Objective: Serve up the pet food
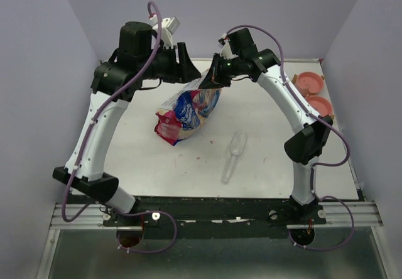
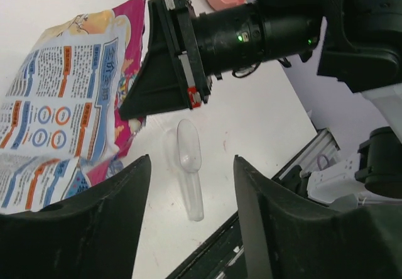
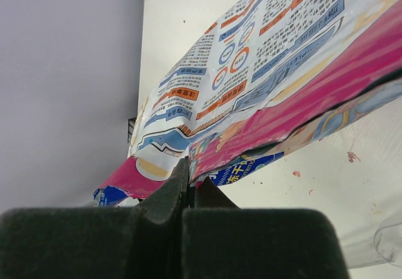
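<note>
Because the right fingers (image 3: 166, 194) are clenched on only a thin strip of the bag (image 1: 185, 112) at its top edge, that pinch could slip and drop it. The left fingers (image 2: 119, 203) stand spread, grasping nothing, close by at 10 o'clock of that pinch. No pet food shows; it is presumably inside the bag, so a hard tug could scatter it over the surface (image 1: 264, 166). A clear scoop (image 1: 232, 156) lies at 4 o'clock of the bag, two pink bowls (image 1: 312, 90) at 2 o'clock.
</note>
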Controlling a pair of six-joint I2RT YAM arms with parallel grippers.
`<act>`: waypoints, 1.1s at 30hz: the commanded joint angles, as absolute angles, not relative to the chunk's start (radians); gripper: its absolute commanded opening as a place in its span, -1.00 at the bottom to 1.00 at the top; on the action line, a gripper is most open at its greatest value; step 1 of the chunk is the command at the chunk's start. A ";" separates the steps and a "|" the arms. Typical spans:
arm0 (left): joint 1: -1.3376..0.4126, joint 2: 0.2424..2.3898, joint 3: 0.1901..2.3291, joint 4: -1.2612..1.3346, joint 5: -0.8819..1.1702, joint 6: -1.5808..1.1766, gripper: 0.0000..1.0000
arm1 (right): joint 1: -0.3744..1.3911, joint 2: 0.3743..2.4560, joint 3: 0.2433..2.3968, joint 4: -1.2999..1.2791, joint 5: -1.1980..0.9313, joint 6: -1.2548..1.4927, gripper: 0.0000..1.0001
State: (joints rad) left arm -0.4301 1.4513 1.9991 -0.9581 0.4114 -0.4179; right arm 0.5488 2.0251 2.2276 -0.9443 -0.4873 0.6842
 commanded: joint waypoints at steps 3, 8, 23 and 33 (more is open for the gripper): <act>-0.425 1.643 2.118 -1.040 0.433 -0.324 0.03 | 0.574 1.973 2.223 -0.901 -0.560 0.669 -0.99; -0.423 1.667 2.048 -1.031 0.451 -0.259 0.30 | 0.574 1.994 2.249 -0.905 -0.583 0.677 -0.99; -0.445 1.482 1.600 -0.717 0.572 -0.489 -0.03 | 0.574 2.082 2.394 -0.966 -0.598 0.621 -0.99; -0.472 1.414 1.614 -0.675 0.600 -0.595 -0.06 | 0.568 2.066 2.396 -0.983 -0.589 0.597 -0.99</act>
